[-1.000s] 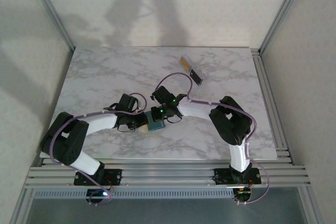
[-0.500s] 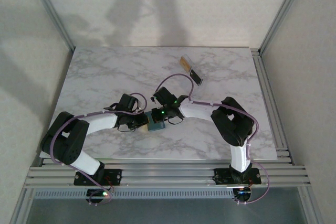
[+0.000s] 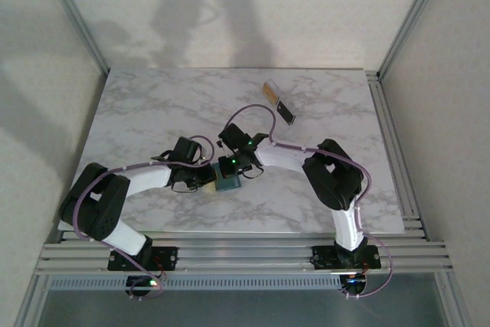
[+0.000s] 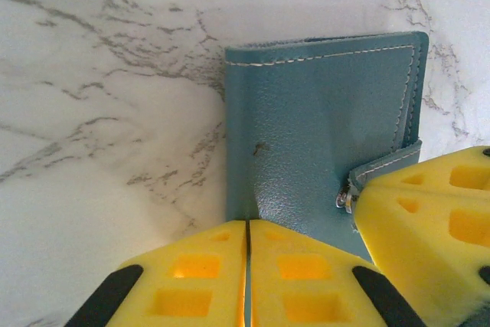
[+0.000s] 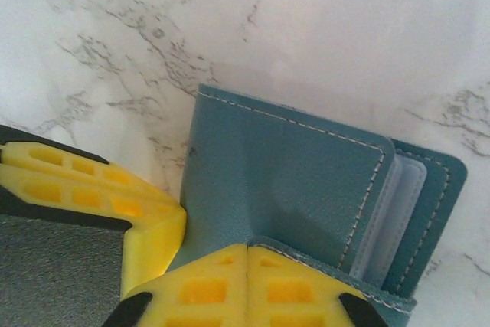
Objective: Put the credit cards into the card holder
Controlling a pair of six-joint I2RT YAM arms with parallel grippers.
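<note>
The credit cards lie far back on the marble table, right of the middle and turned a bit sideways. At the far end I see a gold card and at the near end a black card (they are too small from up top for me to say more about them). Both of my hands are well away from them, down near the front middle of the table. There they meet at the card holder, a small teal wallet that lies flat on the marble. My left gripper comes at the wallet from the left. Its yellow fingers are pressed together with no gap, and their tips are right at the wallet's edge. I cannot tell if a bit of the wallet is pinched between them. My right gripper comes from the right and its fingers are squeezed together too, with their tips at the wallet's strap side. The wallet's strap has a small metal snap, and it sits just beside one of my right fingers. The cover is lifted a little, so I can see see-through pockets inside.
</note>
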